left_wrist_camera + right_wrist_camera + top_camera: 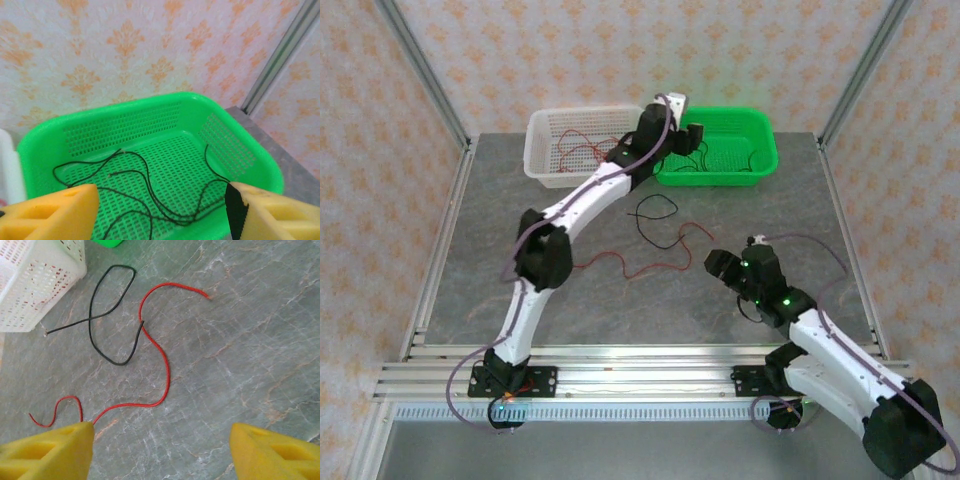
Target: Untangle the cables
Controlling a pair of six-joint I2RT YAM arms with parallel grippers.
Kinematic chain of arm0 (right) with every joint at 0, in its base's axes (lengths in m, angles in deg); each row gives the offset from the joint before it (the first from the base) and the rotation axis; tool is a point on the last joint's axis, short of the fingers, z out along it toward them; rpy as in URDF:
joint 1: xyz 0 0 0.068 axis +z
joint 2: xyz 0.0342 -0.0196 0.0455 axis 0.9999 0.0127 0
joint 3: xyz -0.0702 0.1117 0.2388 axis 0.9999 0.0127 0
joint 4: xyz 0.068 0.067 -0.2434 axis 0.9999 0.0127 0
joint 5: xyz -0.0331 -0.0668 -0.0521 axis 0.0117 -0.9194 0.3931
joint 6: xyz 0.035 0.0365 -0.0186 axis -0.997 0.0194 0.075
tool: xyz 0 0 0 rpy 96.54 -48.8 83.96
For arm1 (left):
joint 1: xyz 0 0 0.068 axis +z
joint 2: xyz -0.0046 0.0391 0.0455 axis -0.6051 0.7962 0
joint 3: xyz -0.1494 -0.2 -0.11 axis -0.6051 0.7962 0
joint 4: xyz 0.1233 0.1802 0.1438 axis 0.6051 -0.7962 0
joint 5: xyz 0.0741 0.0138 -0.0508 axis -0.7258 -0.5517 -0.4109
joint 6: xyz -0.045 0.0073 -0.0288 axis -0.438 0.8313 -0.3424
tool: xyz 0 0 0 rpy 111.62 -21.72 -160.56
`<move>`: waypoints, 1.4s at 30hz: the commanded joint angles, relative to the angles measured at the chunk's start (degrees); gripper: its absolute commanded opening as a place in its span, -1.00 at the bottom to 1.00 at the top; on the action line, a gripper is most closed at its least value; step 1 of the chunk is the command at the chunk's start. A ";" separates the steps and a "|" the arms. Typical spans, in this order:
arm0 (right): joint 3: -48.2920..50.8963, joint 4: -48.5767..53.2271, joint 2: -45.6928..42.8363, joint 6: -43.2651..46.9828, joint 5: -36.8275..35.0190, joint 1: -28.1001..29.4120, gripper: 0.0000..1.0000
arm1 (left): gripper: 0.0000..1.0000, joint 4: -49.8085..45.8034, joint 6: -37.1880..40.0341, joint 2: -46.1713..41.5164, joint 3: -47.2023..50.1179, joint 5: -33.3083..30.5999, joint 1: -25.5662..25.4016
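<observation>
Right gripper hovers low over the table, jaws wide, nothing between them. One red wire snakes away from just beside its left finger; its hooked tail lies well off to the gripper's left. The wire is very thin, limp and near weightless, so it will drag and flop rather than slide as one piece. It sits flat on the stone, so a pinch has to come straight down on a free stretch, best at the mid-run bend.

A bit farther out, a black wire makes one loop crossing itself. Its end meets the red wire at the upper bend; probably just touching, but the view is too coarse to rule out an overlap.

At the far edge, the left gripper hangs above the green basket, jaws wide and empty. Several black wires lie loose on the basket floor below it. Beside it, the white basket holds red wires.
</observation>
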 commanded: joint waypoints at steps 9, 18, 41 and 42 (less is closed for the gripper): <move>-14.27 -6.16 19.79 -1.51 -1.94 7.99 0.36 | 0.40 2.43 -8.65 -33.07 31.58 -6.74 -0.38; -20.34 -15.75 34.17 -13.26 0.62 9.84 0.32 | 0.40 3.78 -11.59 -50.28 50.58 -9.86 -0.34; -33.05 -42.88 65.29 -45.08 1.30 12.15 0.41 | 0.40 -3.01 -10.41 -67.44 63.07 -16.17 1.33; -33.56 -42.89 66.08 -45.71 0.84 12.15 0.41 | 0.40 -3.27 -10.15 -67.66 63.07 -16.26 1.41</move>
